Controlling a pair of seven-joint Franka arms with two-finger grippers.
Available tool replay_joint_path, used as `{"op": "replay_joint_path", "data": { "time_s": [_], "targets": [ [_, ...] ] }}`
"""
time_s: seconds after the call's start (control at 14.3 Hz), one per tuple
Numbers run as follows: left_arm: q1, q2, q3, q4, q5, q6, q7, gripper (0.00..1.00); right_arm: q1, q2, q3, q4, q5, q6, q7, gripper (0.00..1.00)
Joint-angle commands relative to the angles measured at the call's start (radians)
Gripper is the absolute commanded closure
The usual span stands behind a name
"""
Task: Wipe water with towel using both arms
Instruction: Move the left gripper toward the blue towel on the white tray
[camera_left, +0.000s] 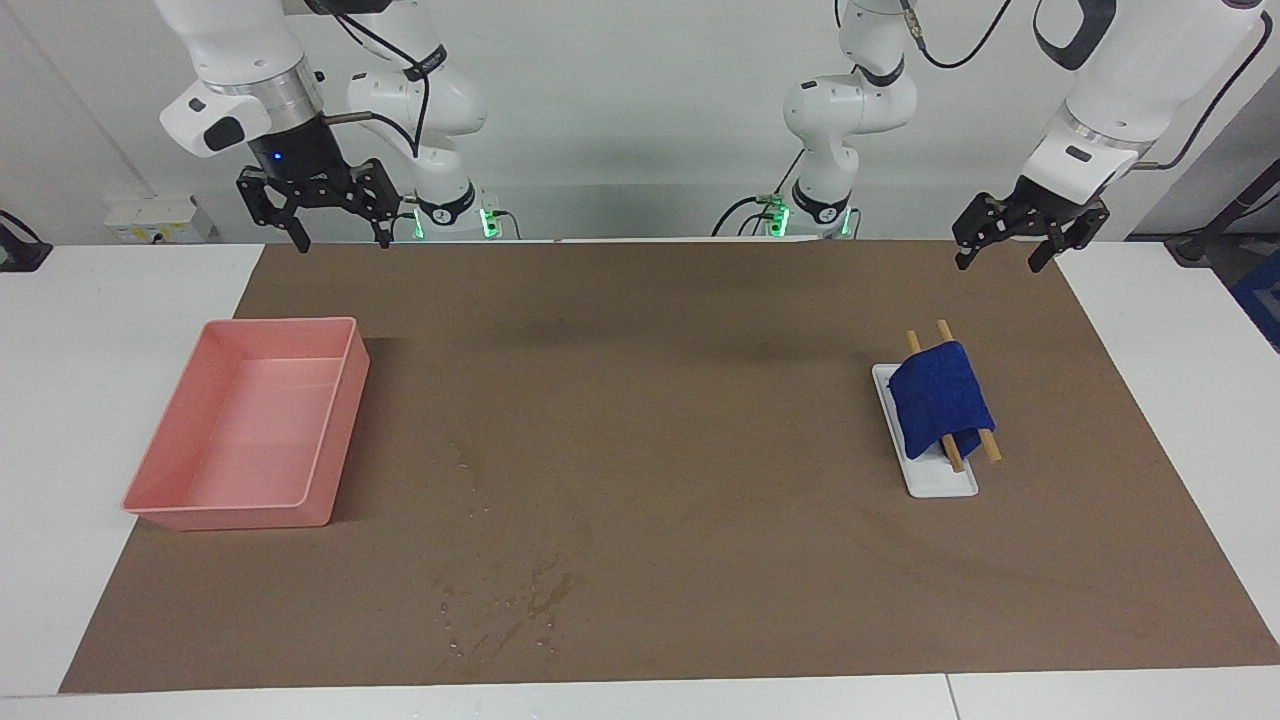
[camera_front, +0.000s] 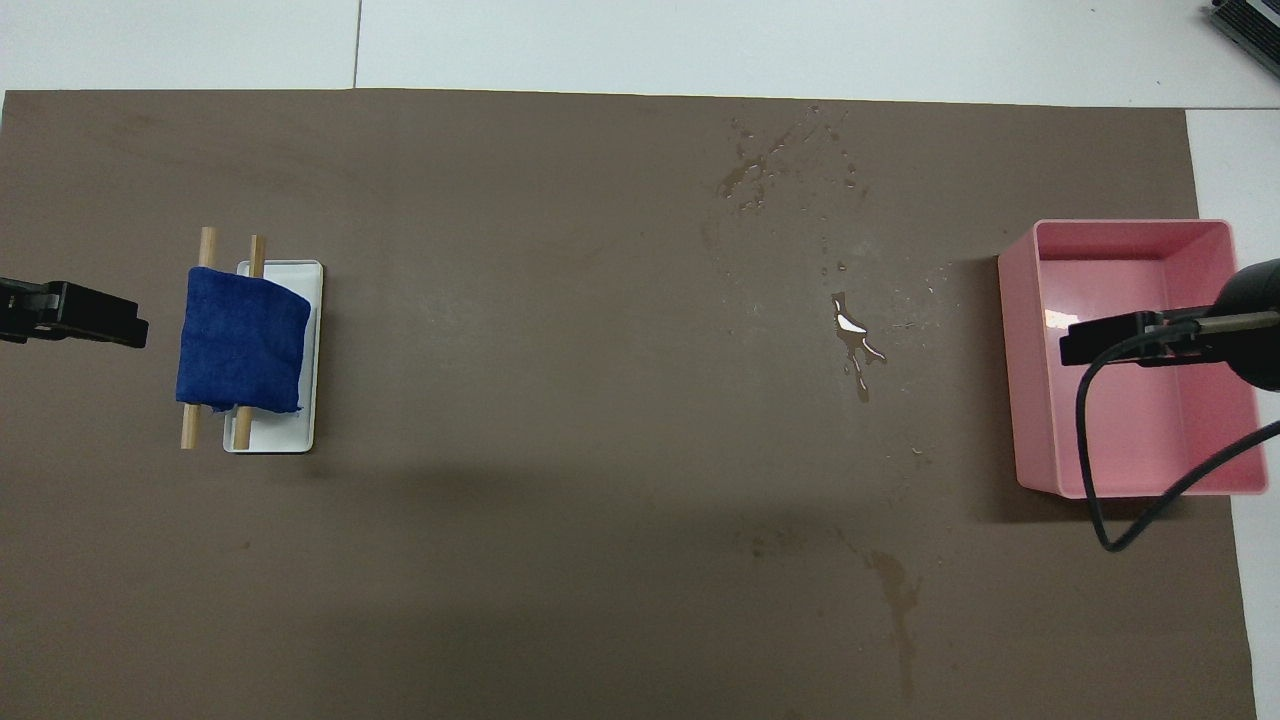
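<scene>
Although nothing has been picked up yet, the small deep-blue terry towel (camera_left: 940, 398) looks light, soft and limp; it hangs folded over the two wooden rods (camera_left: 948, 452) of a white rack (camera_left: 938, 482) toward the left arm's end of the brown mat (camera_left: 700, 420), and it would probably sag and trail once lifted; the best hold is likely a pinch on the raised fold across the rods, where the cloth stands clear of the tray, since its hanging edges lie close against the rack base. The left gripper (camera_left: 1005, 255) hovers with its fingers spread over the mat's edge near the robots, empty and well apart from the towel; the right gripper (camera_left: 340, 238) hangs likewise spread and empty, up in the air at the right arm's end, with the empty pink plastic tray (camera_left: 335, 400) lying beneath it. The water (camera_front: 850, 340), a scatter of clear droplets and thin dark streaks, lies on the mat between tray and rack, closer to the tray and stretching away from the robots; its thin film would soak readily into terry. Its true extent is hard to judge, as the droplets show mainly where they glint; the overhead view cuts off both grippers at the frame edges; how the towel's underside sits on the rods is hidden.
</scene>
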Motion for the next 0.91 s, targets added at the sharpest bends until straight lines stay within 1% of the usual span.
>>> {"op": "replay_joint_path", "data": {
  "time_s": [0.0,0.21,0.42,0.63,0.84],
  "targets": [
    [0.006,-0.023,-0.004,-0.027,0.008,0.017,0.003,0.0,-0.01,-0.015,0.005,-0.017,-0.001,0.002,0.0,0.0],
    [0.007,-0.025,-0.004,-0.035,0.008,0.029,0.015,0.0,-0.01,-0.015,0.005,-0.017,-0.001,0.002,0.0,0.0],
    [0.007,-0.037,-0.002,-0.093,0.008,0.165,0.006,0.0,-0.01,-0.022,0.005,-0.017,-0.001,-0.001,0.001,0.0],
    [0.012,-0.042,-0.001,-0.194,0.009,0.321,0.002,0.0,-0.004,-0.025,0.007,-0.017,-0.001,0.002,-0.005,0.0],
    [0.036,-0.014,-0.001,-0.268,0.009,0.461,0.0,0.0,0.003,-0.041,0.01,-0.052,-0.001,0.02,-0.01,0.0]
  ]
}}
